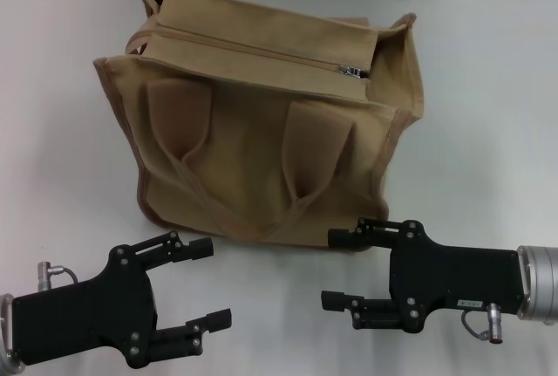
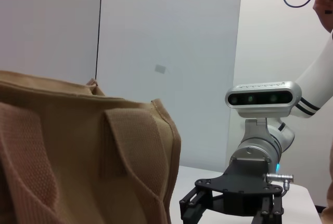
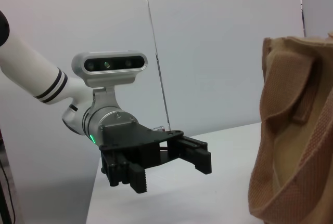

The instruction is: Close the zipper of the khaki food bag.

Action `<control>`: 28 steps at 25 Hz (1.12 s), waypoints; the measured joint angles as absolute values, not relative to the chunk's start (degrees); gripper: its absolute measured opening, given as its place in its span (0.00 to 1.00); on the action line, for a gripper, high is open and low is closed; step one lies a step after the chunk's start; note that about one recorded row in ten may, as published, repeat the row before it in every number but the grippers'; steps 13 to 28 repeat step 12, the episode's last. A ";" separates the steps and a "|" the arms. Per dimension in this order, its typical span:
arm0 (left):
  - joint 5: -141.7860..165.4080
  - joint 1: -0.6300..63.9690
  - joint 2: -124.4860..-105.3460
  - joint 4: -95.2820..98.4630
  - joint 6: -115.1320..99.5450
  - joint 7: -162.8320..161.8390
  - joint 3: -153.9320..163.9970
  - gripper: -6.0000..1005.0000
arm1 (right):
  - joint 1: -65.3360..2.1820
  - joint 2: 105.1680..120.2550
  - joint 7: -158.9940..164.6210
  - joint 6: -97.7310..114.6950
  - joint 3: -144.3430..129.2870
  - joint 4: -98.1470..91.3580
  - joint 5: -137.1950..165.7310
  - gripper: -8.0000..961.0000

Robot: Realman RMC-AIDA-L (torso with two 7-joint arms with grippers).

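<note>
Bag position: khaki food bag (image 1: 261, 140) stands upright on the white desk (image 1: 52, 158), near the far edge, strap patches and loop handles facing the robot. Zipper (image 1: 253, 49) runs along the top; its silver slider (image 1: 351, 70) sits close to the bag's right end, with a short dark gap just beyond it. Left pincer (image 1: 214, 282) hovers low over the desk in front of the bag's left lower corner, fingers apart, holding nothing. Right pincer (image 1: 338, 270) hovers in front of the bag's right lower corner, fingers likewise apart and empty, the upper fingertip just beside the bag's bottom edge. Both pincers point inward toward each other.
</note>
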State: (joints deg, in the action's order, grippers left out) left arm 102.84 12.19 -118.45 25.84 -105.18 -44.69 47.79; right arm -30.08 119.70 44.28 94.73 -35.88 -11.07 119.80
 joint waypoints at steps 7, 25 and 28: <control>102.83 12.22 -118.48 25.84 -105.46 -44.58 47.82 0.78 | -29.94 119.70 44.22 95.41 -35.94 -11.07 119.50 0.77; 102.72 12.22 -118.48 25.84 -105.51 -44.56 47.75 0.78 | -30.02 119.70 44.21 96.36 -35.78 -11.08 119.42 0.77; 102.72 12.22 -118.48 25.84 -105.51 -44.56 47.75 0.78 | -30.02 119.70 44.21 96.36 -35.78 -11.08 119.42 0.77</control>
